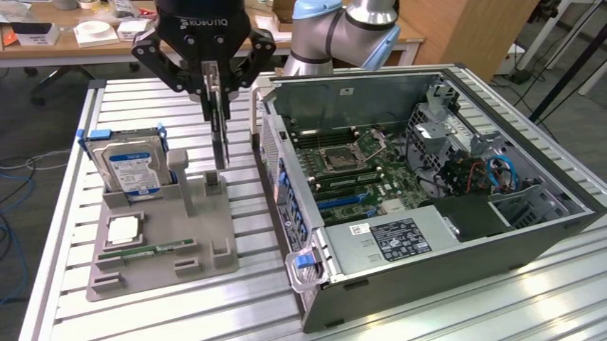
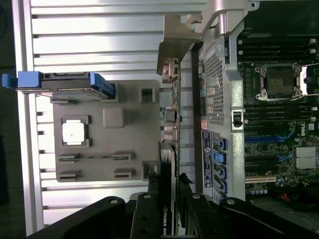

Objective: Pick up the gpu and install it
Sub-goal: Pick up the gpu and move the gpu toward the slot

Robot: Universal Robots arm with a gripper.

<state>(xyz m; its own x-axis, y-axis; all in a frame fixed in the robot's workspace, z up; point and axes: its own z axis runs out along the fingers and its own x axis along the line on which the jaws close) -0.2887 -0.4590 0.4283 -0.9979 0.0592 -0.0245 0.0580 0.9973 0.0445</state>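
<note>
A slatted metal table (image 1: 531, 298) is carrying everything, and on the exterior view's right an open computer case (image 1: 399, 295) is lying on its side with its motherboard (image 1: 360, 163) facing up. Behind the case the arm (image 1: 332, 32) is rising at the far edge of the table and reaching across towards the exterior view's left, so that its wrist is pointing straight down. On the exterior view's left a grey fixture tray (image 1: 156, 266) is resting on the slats, just beside the outer wall of the case. The gripper (image 1: 217, 91) is hanging above the tray edge nearest the case, fingers pointing down, and it is clamping the gpu (image 1: 223, 138) partway along its length, one finger on each flat face. The gpu is hanging with its long axis roughly level, thin edge towards the exterior camera, in the gap between the tray's posts and the case wall; its lower edge is well above the tray, and it is touching nothing below. In the wrist view the gripper (image 2: 169, 199) is pinching the gpu (image 2: 172, 129) edge-on, and the silver bracket (image 2: 177, 40) is sitting at the end farthest from the fingers. A hard drive (image 1: 133, 167) is standing upright at the tray's far corner.
</note>
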